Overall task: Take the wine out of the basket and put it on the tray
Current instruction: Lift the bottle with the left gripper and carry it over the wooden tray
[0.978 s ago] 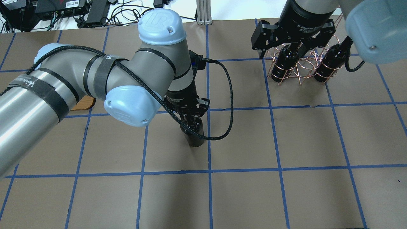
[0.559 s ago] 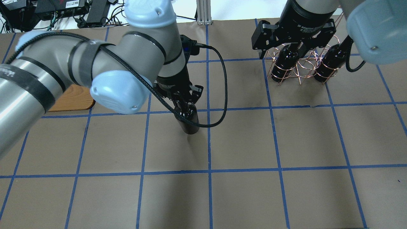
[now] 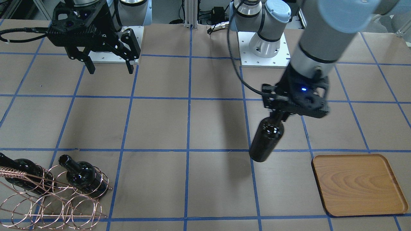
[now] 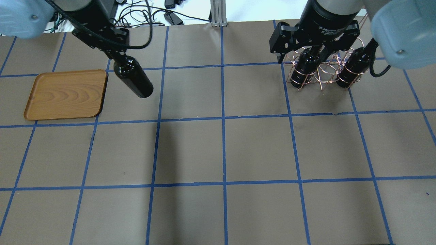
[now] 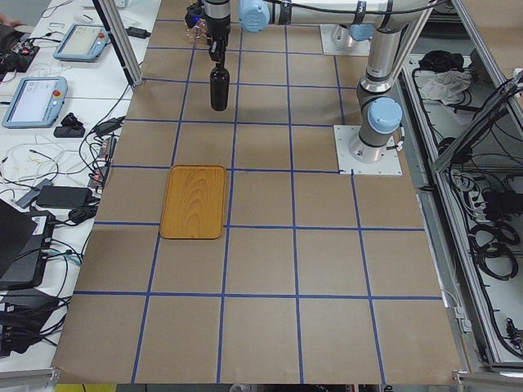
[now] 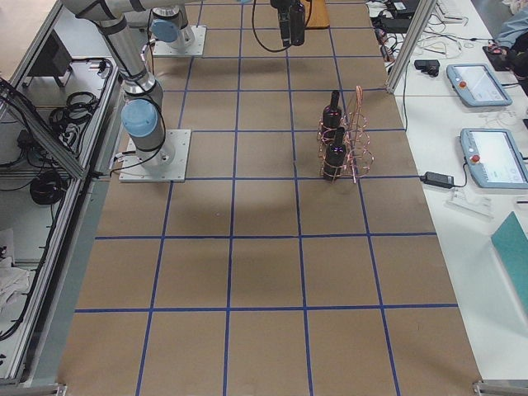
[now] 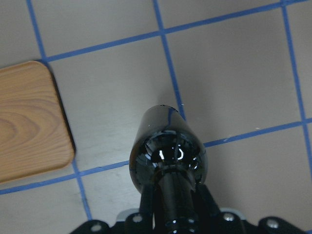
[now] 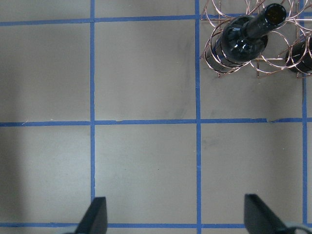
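Within the last second the left gripper (image 4: 117,58), clamped on the neck of the wine (image 4: 133,81), had carried it from mid-table to just right of the tray (image 4: 64,95). Placement remained. The right gripper (image 3: 110,68) stayed spread above bare table.

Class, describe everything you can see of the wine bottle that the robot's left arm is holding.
The wine bottle is glossy, near-black glass, unlabelled, with rounded shoulders and a short neck. The left gripper has its jaws shut on the neck, so it hangs base-down, seemingly off the table. It is beside the wooden tray, not over it; only the jaws touch it.
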Tool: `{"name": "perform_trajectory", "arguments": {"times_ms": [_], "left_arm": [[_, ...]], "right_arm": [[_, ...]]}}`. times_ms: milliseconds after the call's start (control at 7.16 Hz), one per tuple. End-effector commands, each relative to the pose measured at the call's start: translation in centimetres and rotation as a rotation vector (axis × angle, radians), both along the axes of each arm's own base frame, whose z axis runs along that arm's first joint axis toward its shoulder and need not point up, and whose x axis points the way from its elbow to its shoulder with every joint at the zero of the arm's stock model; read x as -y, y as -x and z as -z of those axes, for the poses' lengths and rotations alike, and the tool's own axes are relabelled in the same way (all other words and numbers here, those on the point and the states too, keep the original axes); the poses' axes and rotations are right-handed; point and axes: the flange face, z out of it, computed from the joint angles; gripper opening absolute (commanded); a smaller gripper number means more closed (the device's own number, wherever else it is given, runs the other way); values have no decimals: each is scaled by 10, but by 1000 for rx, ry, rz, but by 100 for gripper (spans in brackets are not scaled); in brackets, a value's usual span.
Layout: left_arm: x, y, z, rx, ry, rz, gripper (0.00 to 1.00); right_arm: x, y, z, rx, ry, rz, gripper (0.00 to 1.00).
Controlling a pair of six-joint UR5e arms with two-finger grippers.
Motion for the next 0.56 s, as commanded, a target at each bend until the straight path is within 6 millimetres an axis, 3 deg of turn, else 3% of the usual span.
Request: {"name": "perform_trajectory", "arguments": {"times_ms": [0,279,419], "left_arm": [[34,-112,9,52,-18,48,0],[56,-198,24,55,-25,15,0],[63,-229,41,61,-45,18,0]], "right_arm": [[0,0,0,0,0,0,100],[0,0,0,0,0,0,100],[0,-1,0,0,0,-2,100]]}}
